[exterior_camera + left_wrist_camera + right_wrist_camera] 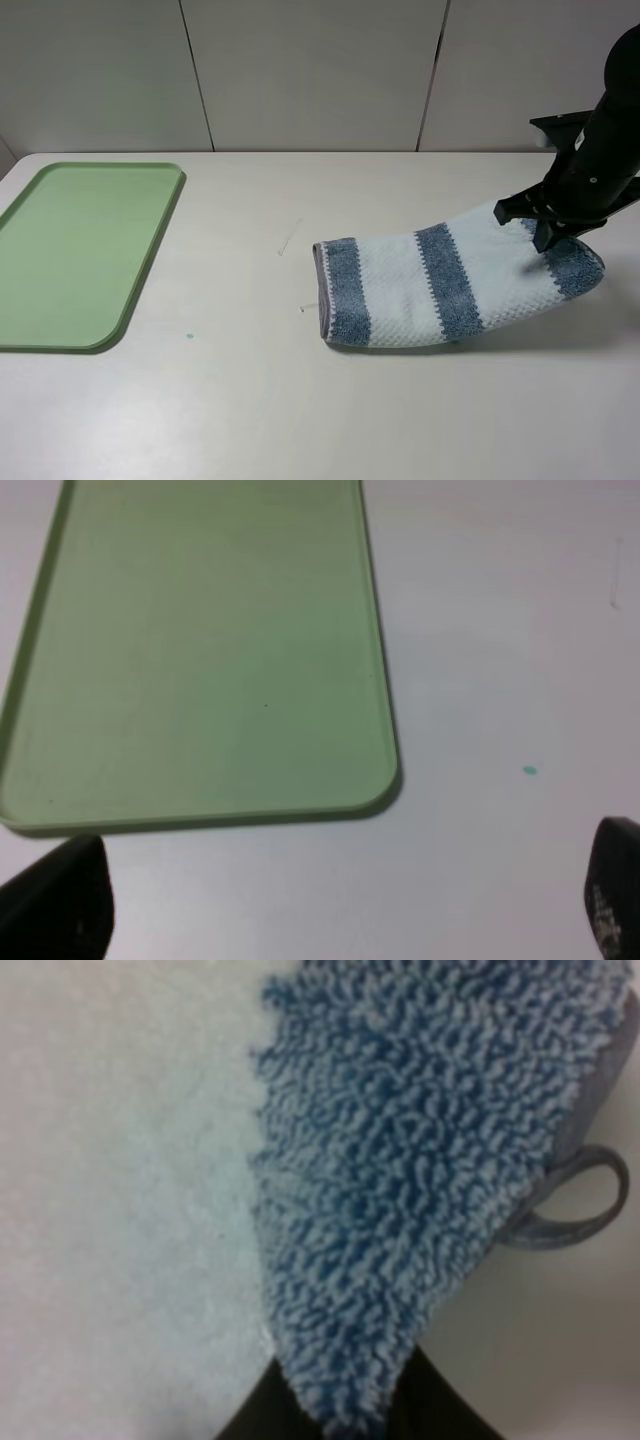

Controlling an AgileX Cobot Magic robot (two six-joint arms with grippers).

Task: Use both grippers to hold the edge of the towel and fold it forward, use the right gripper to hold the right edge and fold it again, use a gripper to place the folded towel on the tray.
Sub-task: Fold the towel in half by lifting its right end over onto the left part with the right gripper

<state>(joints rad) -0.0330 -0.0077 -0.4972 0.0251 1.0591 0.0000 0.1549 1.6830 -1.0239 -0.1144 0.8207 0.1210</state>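
Both tips of the right tool (547,232) sit buried in towel (400,290).

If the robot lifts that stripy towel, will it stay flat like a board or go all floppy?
Probably floppy: the towel droops between the end pinched by the right gripper and the end lying on the table. Its thick loops look grippy, so it likely won't slip out.

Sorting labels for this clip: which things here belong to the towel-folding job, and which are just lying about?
Job: blue-grey and white striped waffle towel; flat light-green rectangular plastic tray; black right hand, shut on the towel; left hand, open.
Lying about: tiny teal speck on the white table.
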